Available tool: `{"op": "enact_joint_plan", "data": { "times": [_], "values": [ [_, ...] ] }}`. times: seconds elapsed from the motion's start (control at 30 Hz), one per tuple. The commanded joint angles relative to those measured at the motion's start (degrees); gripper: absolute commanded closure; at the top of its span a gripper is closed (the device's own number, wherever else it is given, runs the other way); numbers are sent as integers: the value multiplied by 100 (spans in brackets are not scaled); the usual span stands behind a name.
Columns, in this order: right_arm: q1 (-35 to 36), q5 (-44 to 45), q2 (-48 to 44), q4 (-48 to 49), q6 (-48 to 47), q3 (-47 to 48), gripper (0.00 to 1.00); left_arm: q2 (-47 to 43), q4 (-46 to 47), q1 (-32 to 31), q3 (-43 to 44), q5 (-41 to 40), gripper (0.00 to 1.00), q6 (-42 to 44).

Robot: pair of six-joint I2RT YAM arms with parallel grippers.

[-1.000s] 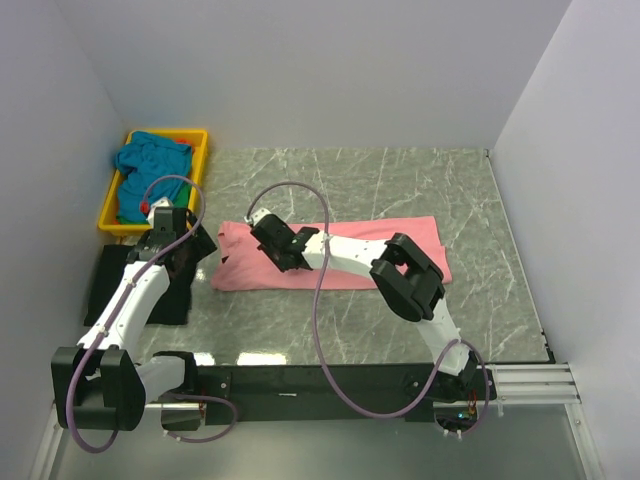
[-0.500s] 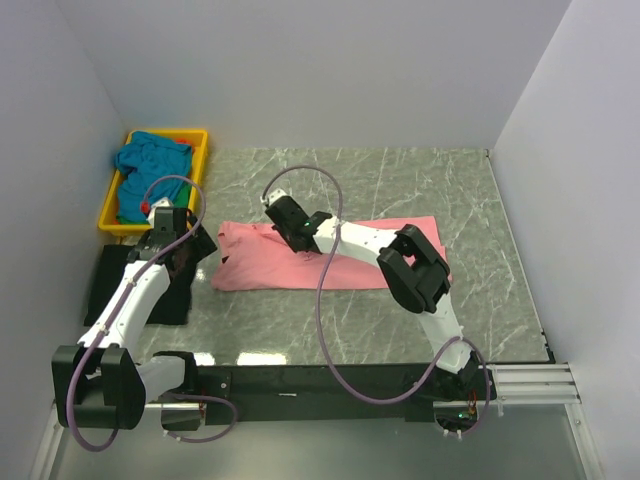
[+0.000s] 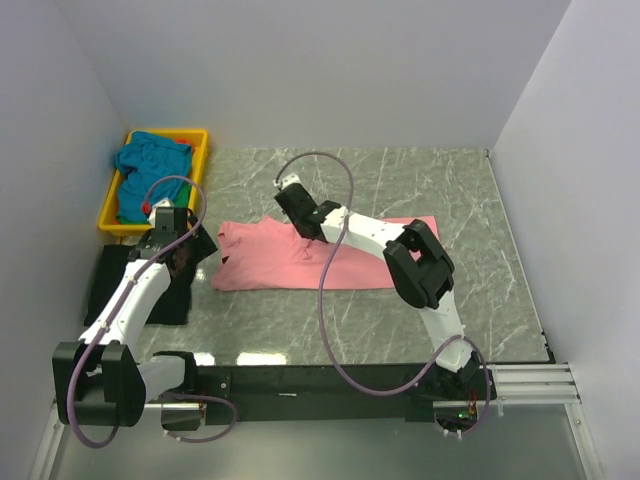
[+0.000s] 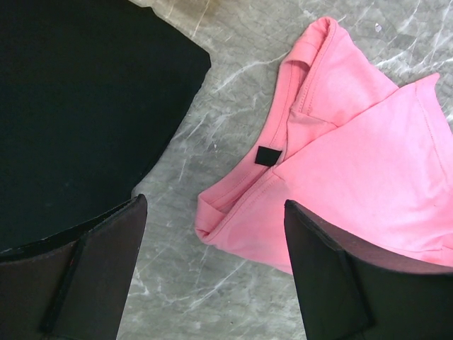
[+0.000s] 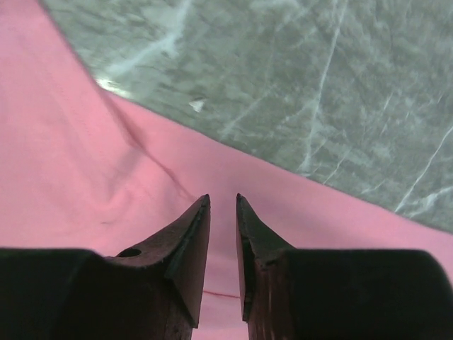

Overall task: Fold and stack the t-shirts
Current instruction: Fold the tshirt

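Spread flat across the middle of the grey marbled counter: a pink shirt, folded into a long band running left to right. At its left end, seen from the left wrist, the collar opening with a small black tag inside, and a folded layer lying over it from the right. Close to that end but apart from it, with a strip of bare counter between, a folded black shirt.

Over that same end, the left tool: fingers spread wide, nothing between them, one above the black shirt's edge, the other above pink cloth. No visible contact with either.

Over the pink shirt's far edge, left of its middle, the right tool: tips pointed down at the cloth, parted by only a narrow slit, no cloth seen inside it. Just ahead of the tips, a soft crease in the pink cloth; beyond that, bare counter. Touching the cloth or just above it: cannot tell.

At the far left corner, a yellow tray, well apart from the pink shirt. Inside, a crumpled teal shirt heaped on top, a bit of green cloth at the near end, a sliver of orange-red cloth by the far rim.

From the right arm, a purple cable looping over the pink shirt and down toward the base.
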Motion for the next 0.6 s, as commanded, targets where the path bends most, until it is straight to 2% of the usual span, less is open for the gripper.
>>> {"op": "enact_joint_plan", "data": {
  "times": [0.0,0.17,0.3,0.4,0.5,0.57],
  "values": [
    [-330,26,-503,-166,649,-383,71,12,115,15,43,-9,16,107],
    [-760,-395,-1382,123,1246,-1412,70,152,71,15,25,96,15,55],
    [-1305,-869,-2321,211,1642,-2526,61,292,-43,15,-10,237,14,-77],
    [-1718,-1072,-2859,159,1836,-3177,59,398,-157,15,-1,228,14,-200],
    [-2060,-1362,-3254,115,1959,-3696,58,574,-210,15,-1,351,16,-375],
    [-2149,-1442,-3448,71,1995,-3996,58,792,-219,15,-19,464,23,-542]
  ]
}}
